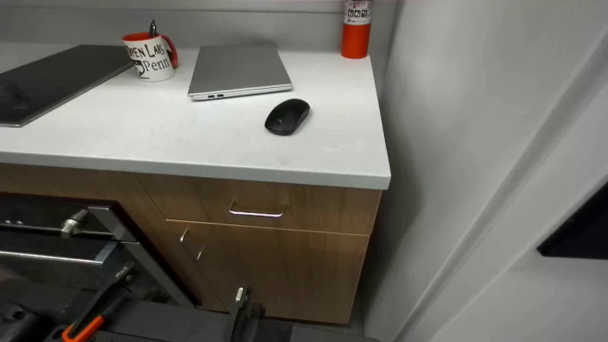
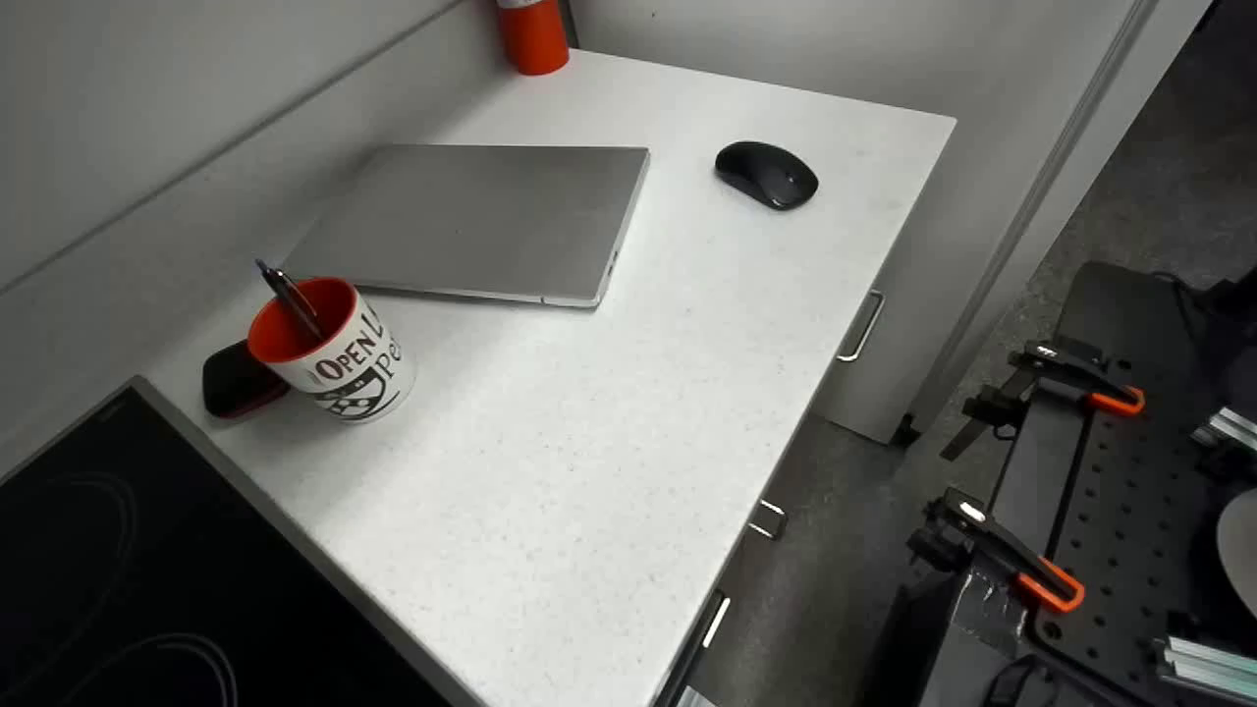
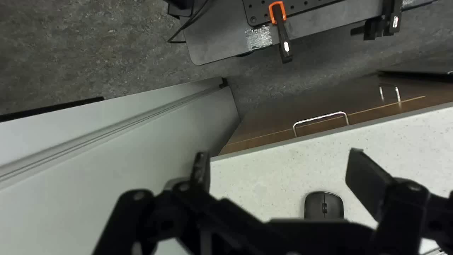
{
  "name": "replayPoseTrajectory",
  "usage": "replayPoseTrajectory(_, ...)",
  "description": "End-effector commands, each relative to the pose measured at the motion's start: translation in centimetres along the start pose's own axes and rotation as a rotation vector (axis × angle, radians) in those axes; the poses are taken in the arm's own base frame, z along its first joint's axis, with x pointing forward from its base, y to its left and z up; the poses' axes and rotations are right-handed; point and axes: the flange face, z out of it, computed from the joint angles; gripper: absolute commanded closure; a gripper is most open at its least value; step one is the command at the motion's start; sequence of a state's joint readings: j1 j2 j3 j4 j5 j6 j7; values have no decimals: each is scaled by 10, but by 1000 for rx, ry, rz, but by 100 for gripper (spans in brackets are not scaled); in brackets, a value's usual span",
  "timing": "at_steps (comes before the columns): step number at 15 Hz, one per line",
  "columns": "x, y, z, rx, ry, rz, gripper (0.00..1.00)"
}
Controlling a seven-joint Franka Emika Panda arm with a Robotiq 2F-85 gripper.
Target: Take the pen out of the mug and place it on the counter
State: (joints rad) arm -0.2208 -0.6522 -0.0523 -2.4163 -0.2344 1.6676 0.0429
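Note:
The thin dark pen (image 1: 153,28) stands in the white mug (image 1: 159,61) with its upper part above the red rim. In an exterior view the pen (image 2: 295,302) leans inside the mug (image 2: 368,368); its lower end is hidden. The mug stands upright on the white speckled counter (image 1: 180,128), beside the cooktop. In the wrist view my gripper (image 3: 279,156) is open and empty, its fingers wide apart over the counter (image 3: 262,177) near the computer mouse. Pen and mug are out of the wrist view. The gripper does not show in either exterior view.
A closed grey laptop (image 2: 481,221) lies beside the mug. A black mouse (image 1: 287,116) lies near the counter's end. A red canister (image 1: 356,40) stands at the back corner. A black cooktop (image 2: 88,550) and a small dark object (image 2: 236,381) are by the mug.

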Motion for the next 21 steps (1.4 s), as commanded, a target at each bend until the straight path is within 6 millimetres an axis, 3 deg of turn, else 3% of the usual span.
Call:
replayPoseTrajectory(1, 0, 0, 0, 0, -2, 0, 0)
replayPoseTrajectory(4, 0, 1, -1, -14, 16, 8, 0)
replayPoseTrajectory(6, 4, -13, -1, 49, 50, -82, 0)
replayPoseTrajectory(15, 23, -151, -19, 293, 239, -379, 0)
replayPoseTrajectory(16, 20, -135, -13, 250, 220, -323, 0)
replayPoseTrajectory(18, 19, -151, -15, 259, 219, -356, 0)
replayPoseTrajectory(21, 19, -151, -15, 260, 220, -364, 0)
